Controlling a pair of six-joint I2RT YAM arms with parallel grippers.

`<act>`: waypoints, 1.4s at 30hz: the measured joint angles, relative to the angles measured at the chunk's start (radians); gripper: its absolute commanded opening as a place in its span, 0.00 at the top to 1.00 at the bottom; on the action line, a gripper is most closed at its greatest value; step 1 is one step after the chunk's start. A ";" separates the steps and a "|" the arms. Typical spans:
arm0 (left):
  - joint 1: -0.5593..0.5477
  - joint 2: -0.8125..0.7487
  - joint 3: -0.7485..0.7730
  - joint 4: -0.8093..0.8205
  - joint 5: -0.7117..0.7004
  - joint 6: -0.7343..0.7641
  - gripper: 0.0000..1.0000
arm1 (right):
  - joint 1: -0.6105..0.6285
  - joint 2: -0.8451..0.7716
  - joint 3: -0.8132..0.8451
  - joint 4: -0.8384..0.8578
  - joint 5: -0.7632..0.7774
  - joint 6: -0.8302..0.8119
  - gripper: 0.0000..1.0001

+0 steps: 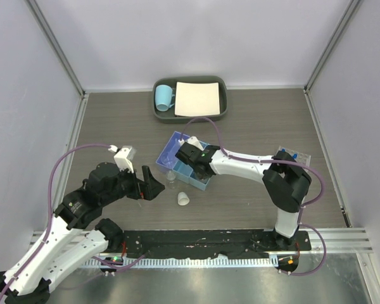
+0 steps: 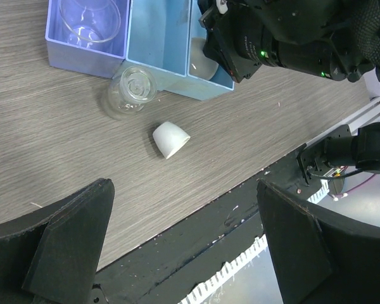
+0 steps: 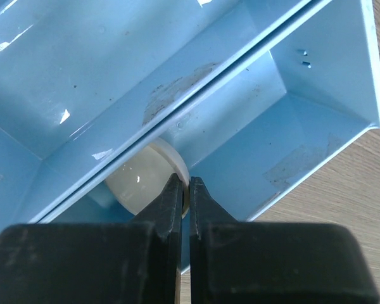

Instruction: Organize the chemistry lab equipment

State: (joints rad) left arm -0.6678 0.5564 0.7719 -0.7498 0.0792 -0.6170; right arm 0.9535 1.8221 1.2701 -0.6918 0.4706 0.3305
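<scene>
Right fingers [image 3: 173,202] pinched on a white dish [image 3: 139,180] in the end compartment of the blue box [image 3: 304,95]. Left fingers [image 2: 69,240] spread wide, and the other dish [image 2: 170,139] lies tipped on the surface [image 2: 50,139].

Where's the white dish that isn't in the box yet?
Top view, centre: the loose white dish lies on its side on the table, just robot-side of the blue box, near the small clear bottle.
</scene>
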 measured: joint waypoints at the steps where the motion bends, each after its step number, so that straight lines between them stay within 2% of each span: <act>1: 0.000 0.000 0.000 0.000 0.000 0.000 0.00 | 0.000 0.006 0.006 -0.001 -0.002 -0.009 0.91; 2: -0.001 0.000 0.000 0.000 0.000 0.000 0.00 | 0.000 0.012 0.014 -0.005 -0.006 -0.020 0.87; 3: -0.001 0.000 0.000 0.000 0.000 0.000 0.00 | -0.002 0.017 0.021 -0.006 -0.010 -0.028 0.79; 6: -0.001 0.000 0.000 -0.001 0.000 0.000 0.00 | -0.002 0.031 0.035 -0.006 -0.015 -0.045 0.67; 12: -0.001 0.000 0.000 -0.001 0.000 0.000 0.00 | -0.002 0.055 0.052 -0.025 -0.002 -0.063 0.55; 25: -0.001 0.007 0.000 -0.001 0.000 0.000 0.00 | 0.007 0.000 0.171 -0.135 0.123 -0.061 0.52; 32: -0.001 0.011 0.000 -0.001 0.000 0.000 0.00 | 0.136 -0.174 0.183 -0.161 0.122 -0.006 0.52; 34: -0.001 0.011 0.000 -0.002 -0.001 0.000 0.00 | 0.195 -0.240 0.154 -0.133 0.099 0.023 0.52; 38: -0.001 0.011 0.000 -0.002 -0.002 0.000 0.00 | 0.299 -0.369 -0.006 0.003 0.040 0.071 0.52; 42: -0.001 -0.002 0.000 -0.002 -0.005 0.000 0.00 | 0.369 -0.392 -0.174 0.143 0.029 0.084 0.49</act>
State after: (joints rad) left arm -0.6685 0.5545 0.7719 -0.7517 0.0742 -0.6170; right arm 1.3228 1.4300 1.0966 -0.5488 0.4995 0.4149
